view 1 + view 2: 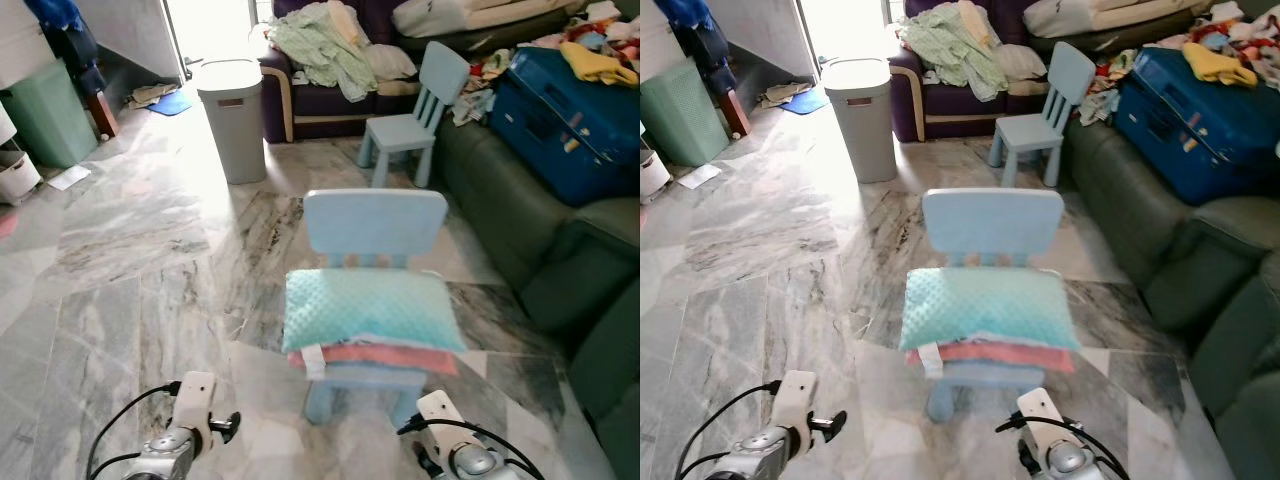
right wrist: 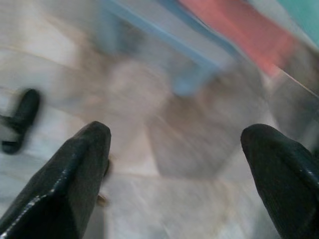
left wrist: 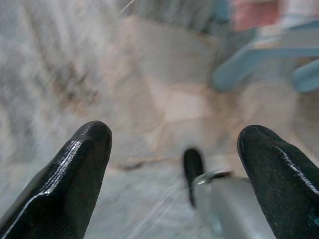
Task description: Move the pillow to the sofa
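Low before the robot, near the marble floor [image 1: 130, 290], the left tool [image 3: 172, 149] and the right tool [image 2: 174, 149] both hang with their black fingers spread wide and nothing between them; each wrist view looks past those fingers at blurred floor and pale blue chair legs. Just ahead of the two wrists stands a small light-blue chair [image 1: 375, 222], and the task's thing, a teal dimpled pillow [image 1: 370, 308], lies across its seat on top of a coral folded cushion [image 1: 385, 357], with a white tag hanging at the near left corner. Beyond it are a second blue chair [image 1: 410, 115] and a grey bin [image 1: 232, 118], and to the robot's right runs the dark green sofa [image 1: 520, 235], its far end loaded with a blue suitcase [image 1: 565, 120] and loose clothes. The step in hand looks like the reach for the pillow: both tools should probably rise to seat height and come in at the pillow's two short ends, pinching only the teal layer so the coral cushion stays behind, then lift clear of the chair back before turning right toward the bare nearer stretch of sofa.
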### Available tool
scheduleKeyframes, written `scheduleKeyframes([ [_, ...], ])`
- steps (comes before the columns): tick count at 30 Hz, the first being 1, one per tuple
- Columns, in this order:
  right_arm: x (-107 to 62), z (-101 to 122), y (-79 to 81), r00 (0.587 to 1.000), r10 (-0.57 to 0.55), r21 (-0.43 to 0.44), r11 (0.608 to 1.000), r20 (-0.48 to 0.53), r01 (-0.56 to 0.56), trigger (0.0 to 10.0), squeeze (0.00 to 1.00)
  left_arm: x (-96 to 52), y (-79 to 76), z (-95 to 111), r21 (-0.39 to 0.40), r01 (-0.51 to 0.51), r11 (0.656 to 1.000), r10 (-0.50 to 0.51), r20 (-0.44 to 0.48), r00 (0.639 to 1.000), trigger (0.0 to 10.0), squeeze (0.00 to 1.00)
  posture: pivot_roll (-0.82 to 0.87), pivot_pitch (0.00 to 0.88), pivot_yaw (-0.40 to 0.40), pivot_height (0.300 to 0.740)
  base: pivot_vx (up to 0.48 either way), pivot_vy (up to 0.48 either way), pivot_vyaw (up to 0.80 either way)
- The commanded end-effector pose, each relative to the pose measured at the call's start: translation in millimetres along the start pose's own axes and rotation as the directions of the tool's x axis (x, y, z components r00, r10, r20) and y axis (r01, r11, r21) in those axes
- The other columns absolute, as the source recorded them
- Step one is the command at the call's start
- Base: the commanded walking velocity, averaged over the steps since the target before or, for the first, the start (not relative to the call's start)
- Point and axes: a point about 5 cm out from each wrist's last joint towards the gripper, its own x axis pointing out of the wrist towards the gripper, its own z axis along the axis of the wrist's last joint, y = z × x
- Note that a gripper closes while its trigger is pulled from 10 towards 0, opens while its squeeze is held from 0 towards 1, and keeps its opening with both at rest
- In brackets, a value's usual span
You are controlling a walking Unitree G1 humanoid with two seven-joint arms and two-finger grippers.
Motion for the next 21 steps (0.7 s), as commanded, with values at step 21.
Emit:
scheduleKeyframes([
  [21, -1.6, -6.3, -9.3, 1.0, -0.02, -0.025, 1.0, -0.012, 0.019, 10.0, 0.0, 1.2, -3.5, 1.4, -0.056, -0.02, 0.998, 0.021, 0.011, 1.0, 10.0, 0.0, 0.09, 0.0, 0.044, 0.74, 0.159, 0.0, 0.0],
])
